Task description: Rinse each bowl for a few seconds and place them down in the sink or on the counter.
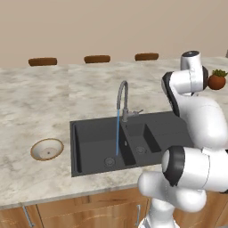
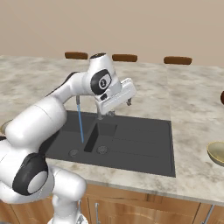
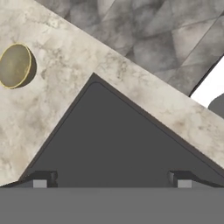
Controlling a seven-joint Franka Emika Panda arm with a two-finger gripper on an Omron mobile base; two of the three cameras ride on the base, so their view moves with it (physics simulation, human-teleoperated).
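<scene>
A bowl on the counter (image 1: 40, 102) on each side of the sink (image 1: 93, 147); tap (image 1: 122, 95) and water stream (image 1: 117, 133) over left basin.

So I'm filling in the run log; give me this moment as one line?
claw: open, empty, above sink | tap: running | brown-rimmed bowl: counter | olive bowl: counter

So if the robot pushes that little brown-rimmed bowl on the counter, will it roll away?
Probably not. The shallow brown-rimmed bowl with the whitish inside sits low and wide on the marbled stone counter, so it would likely slide rather than tip. It looks stiff and smooth, maybe slippery to pinch by its thin rim.
</scene>
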